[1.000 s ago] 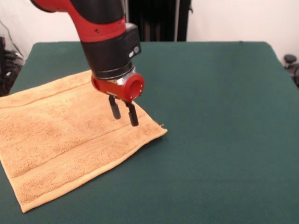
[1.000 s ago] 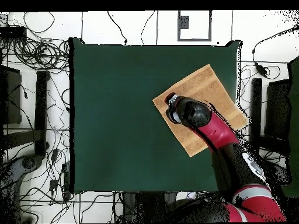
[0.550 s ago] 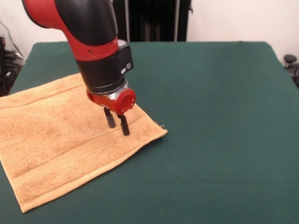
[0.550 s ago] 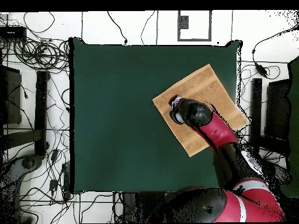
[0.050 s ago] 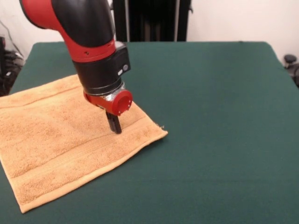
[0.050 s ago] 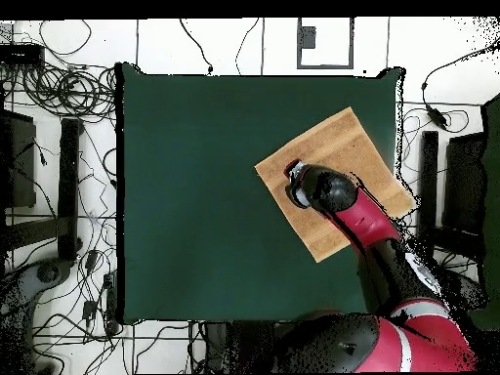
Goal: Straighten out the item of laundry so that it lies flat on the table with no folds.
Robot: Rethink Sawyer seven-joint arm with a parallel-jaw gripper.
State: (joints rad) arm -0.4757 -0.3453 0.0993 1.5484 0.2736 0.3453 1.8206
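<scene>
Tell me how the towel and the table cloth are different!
The towel is golden tan, while the table is dark green. The towel is small and takes up only one corner area, while the table is far bigger and spreads out all around it. The towel looks fluffy with woven stripes near its edges, while the table cover looks smooth and plain. Both lie flat, and both are soft cloth.

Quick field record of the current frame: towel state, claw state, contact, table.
towel: spread flat, no folds visible, near one table edge
claw: fingers together, tips down on the towel near its border band
arm: comes down over the towel, hides part of it from overhead
table: green, mostly bare
held: nothing lifted; whether cloth is pinched cannot be told
</scene>
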